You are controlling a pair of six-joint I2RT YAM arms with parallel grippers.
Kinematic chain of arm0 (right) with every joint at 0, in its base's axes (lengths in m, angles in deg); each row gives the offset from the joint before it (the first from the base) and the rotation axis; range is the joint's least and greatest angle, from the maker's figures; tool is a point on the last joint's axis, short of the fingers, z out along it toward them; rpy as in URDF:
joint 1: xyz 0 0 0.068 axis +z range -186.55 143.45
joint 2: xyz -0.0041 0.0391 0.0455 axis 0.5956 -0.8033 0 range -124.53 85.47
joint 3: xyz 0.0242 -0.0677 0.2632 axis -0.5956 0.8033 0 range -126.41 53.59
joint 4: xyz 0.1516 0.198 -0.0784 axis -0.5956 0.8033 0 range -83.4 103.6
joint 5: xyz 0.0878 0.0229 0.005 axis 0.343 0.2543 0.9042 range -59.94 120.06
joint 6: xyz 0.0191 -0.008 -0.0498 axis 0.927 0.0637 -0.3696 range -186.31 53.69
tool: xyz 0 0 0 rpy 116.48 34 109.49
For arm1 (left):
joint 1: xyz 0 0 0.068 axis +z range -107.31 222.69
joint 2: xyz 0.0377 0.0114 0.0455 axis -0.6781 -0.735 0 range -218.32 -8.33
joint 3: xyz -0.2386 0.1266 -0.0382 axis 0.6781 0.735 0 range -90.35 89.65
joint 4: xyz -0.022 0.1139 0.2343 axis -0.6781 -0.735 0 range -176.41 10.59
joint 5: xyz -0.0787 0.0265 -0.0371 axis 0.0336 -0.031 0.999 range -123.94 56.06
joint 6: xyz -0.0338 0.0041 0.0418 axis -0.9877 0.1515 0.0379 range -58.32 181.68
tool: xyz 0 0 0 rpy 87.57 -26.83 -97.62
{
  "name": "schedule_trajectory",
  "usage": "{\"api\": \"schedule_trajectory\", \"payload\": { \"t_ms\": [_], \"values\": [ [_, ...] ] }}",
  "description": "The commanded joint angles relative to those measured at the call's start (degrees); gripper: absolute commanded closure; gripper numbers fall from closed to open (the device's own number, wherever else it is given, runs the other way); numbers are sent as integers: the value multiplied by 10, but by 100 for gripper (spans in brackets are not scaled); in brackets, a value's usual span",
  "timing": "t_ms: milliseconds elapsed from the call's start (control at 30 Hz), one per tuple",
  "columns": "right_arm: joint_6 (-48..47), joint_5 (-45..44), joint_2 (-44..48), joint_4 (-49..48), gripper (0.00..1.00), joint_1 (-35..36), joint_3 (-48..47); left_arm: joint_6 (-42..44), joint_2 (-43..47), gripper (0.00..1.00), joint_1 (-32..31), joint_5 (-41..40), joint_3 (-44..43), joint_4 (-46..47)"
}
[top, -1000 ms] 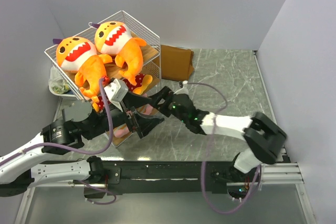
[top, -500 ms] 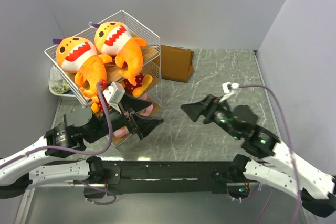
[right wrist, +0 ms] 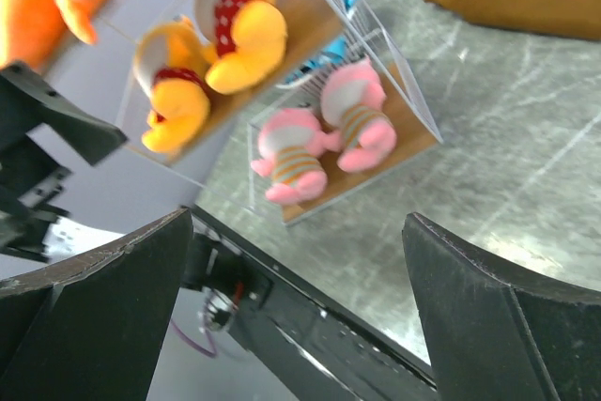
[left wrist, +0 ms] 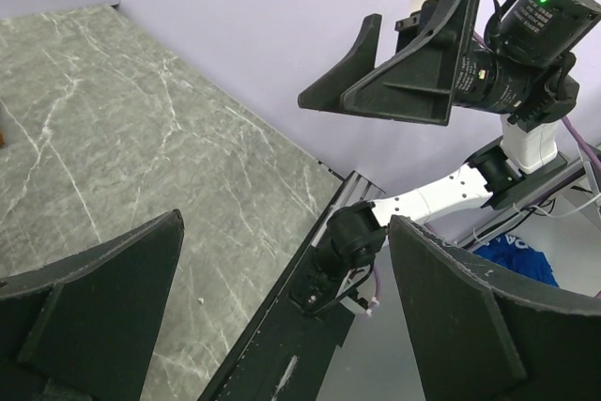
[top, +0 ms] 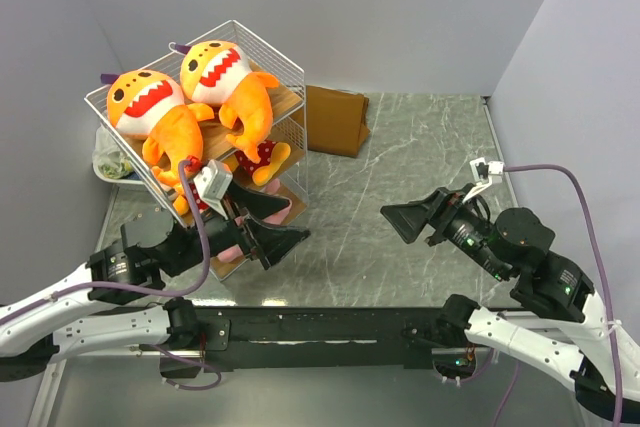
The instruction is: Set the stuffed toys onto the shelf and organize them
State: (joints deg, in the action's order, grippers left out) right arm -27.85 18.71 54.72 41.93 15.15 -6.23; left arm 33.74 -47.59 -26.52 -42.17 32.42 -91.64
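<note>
Two big orange shark stuffed toys (top: 145,107) (top: 225,77) lie side by side on the top tier of the shelf (top: 270,47). On the middle board lie two small orange-headed toys in red dotted clothes (right wrist: 239,30) (right wrist: 174,100). Two small pink toys (right wrist: 355,119) (right wrist: 296,157) rest on the lowest board. My left gripper (top: 285,227) hovers open and empty just in front of the shelf's low tier. Open and empty too, my right gripper (top: 392,219) is out over the marble floor to the right, facing the shelf.
A brown folded bag (top: 335,117) lies behind the shelf on the right. A small white dish (top: 108,162) sits at the shelf's left, against the wall. Grey walls close in on the left, back and right. The arms' black base rail (top: 330,322) runs along the near edge.
My right arm has drawn back from the shelf front toward the right, its jaws widening to full. The left gripper has barely shifted. The toys have not moved.
</note>
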Motion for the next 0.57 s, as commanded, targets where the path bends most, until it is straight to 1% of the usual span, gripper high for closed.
{"api": "schedule_trajectory", "payload": {
  "t_ms": [0, 300, 533],
  "values": [
    [-29, 8, 1, -2, 0, -2, -7, -9, 1, 4, -2, 10, -15, 21],
    [-25, 10, 5, 5, 0, -2, -9, -10, 16, 4, -2, 3, -10, 16],
    [-16, 11, 7, -6, 0, -2, -7, -2, 9, 3, -2, 4, -31, 0]
  ]
}}
